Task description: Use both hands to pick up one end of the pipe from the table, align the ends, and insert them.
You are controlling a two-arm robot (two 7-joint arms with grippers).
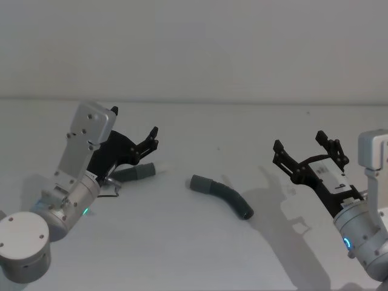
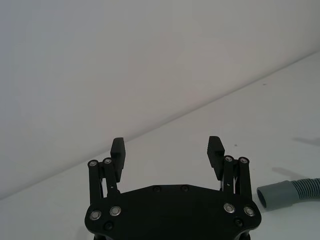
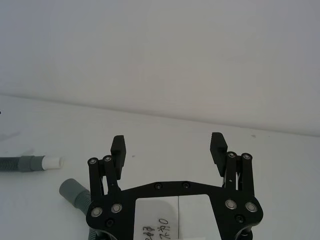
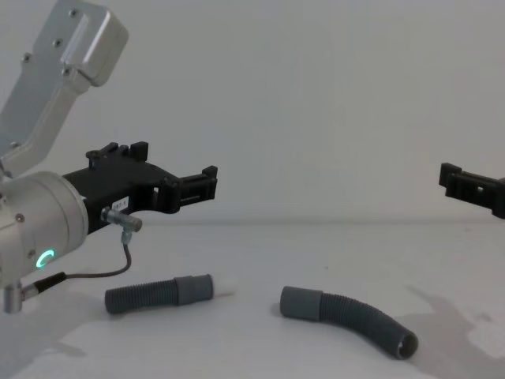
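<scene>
In the head view, the 2 pieces of pipe lie flat on the off-white table point(image 1: 182, 254), well apart from each other. The short hose piece point(image 1: 136, 171) lies left of centre and the curved hose piece point(image 1: 224, 195) near the middle, its sleeve cuff point(image 1: 200, 183) turned toward the short one. The left gripper point(image 1: 151, 138) hangs just above and behind the short piece, clear of it, jaws spread. The right gripper point(image 1: 299, 140) hovers well to the right of the curved piece, jaws also spread wide. In the left wrist view, the left gripper point(image 2: 167, 145) shows its 2 fingers point(image 2: 118, 150) parted, with bare table between them, and the curved piece's sleeve cuff point(image 2: 275, 196) lies off to one side, outside the jaws. In the right wrist view, the right gripper point(image 3: 169, 142) is likewise parted around nothing but table. Beyond it lie the short hose piece point(image 3: 22, 163) with its white tip point(image 3: 51, 162) and, nearer, the grey cuff of the curved hose piece point(image 3: 74, 191); the tip and that cuff are near each other but apart. In the chest view (which sees everything from the side), the left gripper point(image 4: 207, 183) is held in the air above the short hose piece point(image 4: 158, 294), the curved hose piece point(image 4: 347, 316) rests to its right, and the right gripper point(image 4: 451, 180) enters at the right edge, high above the table point(image 4: 252, 355).
</scene>
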